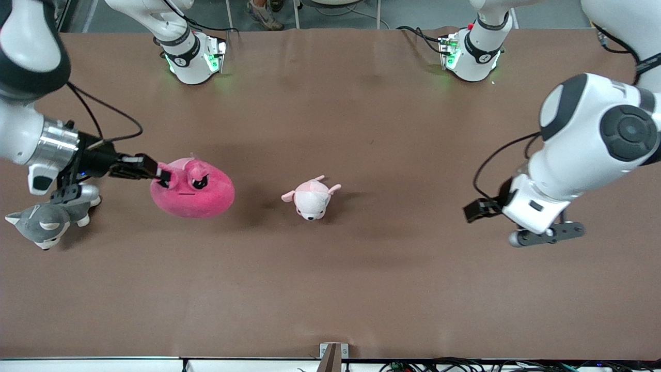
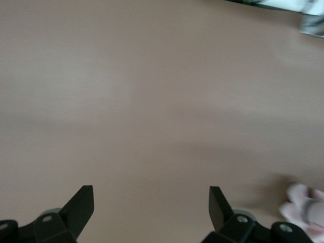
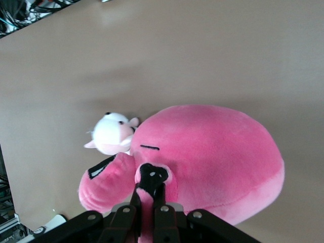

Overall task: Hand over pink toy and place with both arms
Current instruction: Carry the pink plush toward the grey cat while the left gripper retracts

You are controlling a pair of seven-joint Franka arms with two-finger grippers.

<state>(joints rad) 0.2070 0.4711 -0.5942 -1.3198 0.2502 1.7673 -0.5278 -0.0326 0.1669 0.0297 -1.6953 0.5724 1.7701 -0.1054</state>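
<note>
The round hot-pink toy (image 1: pixel 193 188) with dark angry eyes is toward the right arm's end of the table. My right gripper (image 1: pixel 162 175) is shut on a fold of plush by its eye; the right wrist view shows the toy (image 3: pixel 212 152) with the fingers (image 3: pixel 144 202) pinching pink fabric. The toy hangs well above the table. My left gripper (image 1: pixel 547 235) hovers open and empty over bare table at the left arm's end; the left wrist view shows its fingertips (image 2: pixel 83 200) wide apart.
A small pale pink-and-white puppy plush (image 1: pixel 311 196) lies at mid-table, and its edge shows in the left wrist view (image 2: pixel 306 210). A grey-and-white husky plush (image 1: pixel 49 219) lies under the right arm's wrist. The brown table (image 1: pixel 361 289) spreads wide around them.
</note>
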